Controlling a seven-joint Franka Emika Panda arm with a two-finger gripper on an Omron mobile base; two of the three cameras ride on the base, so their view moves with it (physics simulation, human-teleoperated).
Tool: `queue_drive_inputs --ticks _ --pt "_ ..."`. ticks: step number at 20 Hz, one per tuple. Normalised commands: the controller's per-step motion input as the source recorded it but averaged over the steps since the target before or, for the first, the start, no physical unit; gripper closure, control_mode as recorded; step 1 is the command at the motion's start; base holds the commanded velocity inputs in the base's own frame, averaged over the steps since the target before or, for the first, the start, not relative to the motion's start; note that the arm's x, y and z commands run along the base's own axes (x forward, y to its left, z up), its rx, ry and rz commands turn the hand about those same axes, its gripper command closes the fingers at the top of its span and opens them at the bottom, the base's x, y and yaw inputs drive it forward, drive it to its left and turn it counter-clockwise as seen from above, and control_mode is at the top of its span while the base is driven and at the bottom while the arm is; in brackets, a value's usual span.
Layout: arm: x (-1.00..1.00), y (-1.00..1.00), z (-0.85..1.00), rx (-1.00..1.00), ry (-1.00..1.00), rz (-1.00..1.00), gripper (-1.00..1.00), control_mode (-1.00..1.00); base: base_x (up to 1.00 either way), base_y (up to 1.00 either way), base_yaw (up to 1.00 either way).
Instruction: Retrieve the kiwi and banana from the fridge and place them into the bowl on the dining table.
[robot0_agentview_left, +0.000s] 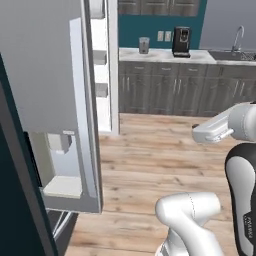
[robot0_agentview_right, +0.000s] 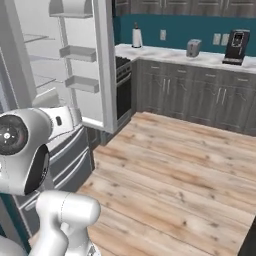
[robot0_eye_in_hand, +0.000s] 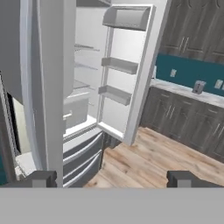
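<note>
The grey fridge (robot0_eye_in_hand: 83, 87) stands with both upper doors swung open, showing a white interior with bare shelves and a pale drawer. Its left door (robot0_agentview_left: 50, 75), with the dispenser, hangs open close to my left. The right door (robot0_agentview_right: 75, 55) carries white door bins. Two grey bottom drawers (robot0_eye_in_hand: 81, 153) are shut. My gripper (robot0_eye_in_hand: 111, 179) is open, empty, and faces the fridge from some distance back. The kiwi, banana, bowl and dining table are out of view.
Dark grey cabinets (robot0_agentview_left: 165, 87) under a pale counter run along the back wall, with a coffee machine (robot0_agentview_left: 181, 41), a toaster (robot0_agentview_left: 144, 45) and a sink faucet (robot0_agentview_left: 239, 37). A paper towel roll (robot0_agentview_right: 136, 36) stands near the oven (robot0_agentview_right: 123, 75). Wooden floor (robot0_agentview_right: 175, 170) spreads to the right.
</note>
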Motion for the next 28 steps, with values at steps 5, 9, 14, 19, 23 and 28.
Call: queue_drive_inputs --ticks 5,9,14,19,23,28 --pt "0.0 0.0 0.0 0.0 0.0 0.0 -1.0 1.0 0.47 -0.01 0.37" --pt "0.0 0.0 0.0 0.0 0.0 0.0 -1.0 1.0 0.33 -0.33 0.35" --pt "0.0 0.0 0.0 0.0 0.0 0.0 -1.0 1.0 0.3 -0.5 0.34" --pt "0.0 0.0 0.0 0.0 0.0 0.0 -1.0 1.0 0.29 -0.63 0.31" --pt "0.0 0.0 0.0 0.0 0.0 0.0 -1.0 1.0 0.26 -0.64 0.3" --pt "0.0 0.0 0.0 0.0 0.0 0.0 -1.0 1.0 0.34 -0.45 0.31"
